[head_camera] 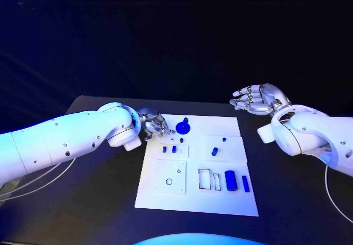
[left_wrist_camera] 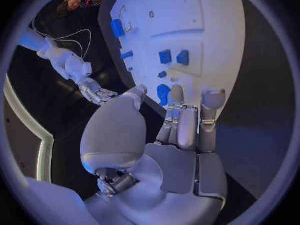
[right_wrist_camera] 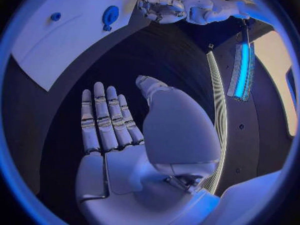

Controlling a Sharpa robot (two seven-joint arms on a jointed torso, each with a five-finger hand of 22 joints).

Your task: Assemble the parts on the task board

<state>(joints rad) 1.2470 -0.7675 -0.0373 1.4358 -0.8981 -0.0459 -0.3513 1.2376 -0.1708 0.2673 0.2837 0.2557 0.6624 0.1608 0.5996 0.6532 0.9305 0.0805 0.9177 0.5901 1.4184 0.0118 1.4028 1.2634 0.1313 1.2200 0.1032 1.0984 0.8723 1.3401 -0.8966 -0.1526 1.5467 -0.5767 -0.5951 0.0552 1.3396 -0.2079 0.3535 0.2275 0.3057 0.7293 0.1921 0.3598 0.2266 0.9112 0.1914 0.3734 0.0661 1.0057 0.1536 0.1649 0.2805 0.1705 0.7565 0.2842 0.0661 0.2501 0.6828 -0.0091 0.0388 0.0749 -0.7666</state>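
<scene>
We see the left robot hand [head_camera: 153, 124] at the far left corner of the task board [head_camera: 166, 201], which lies in the middle of the black bench [head_camera: 88, 194]. In the left wrist view its fingers [left_wrist_camera: 178, 120] stretch out side by side over the board's edge with the thumb set apart, and they hold nothing; whether the fingertips touch the board we cannot tell. Just right of that hand, at the board's far edge, sits a round blue part [head_camera: 183, 125]. Nearer, two small blue parts [head_camera: 169, 149] stand on a raised square left of centre, and another small blue part [head_camera: 214, 151] sits right of centre. Near the right edge a long blue bar [head_camera: 231, 180] lies beside a thinner blue bar [head_camera: 246, 183]. We read no writing or labels on the board. The right robot hand [head_camera: 254, 98] hangs beyond the board's far right corner, apart from it, fingers extended and empty.
</scene>
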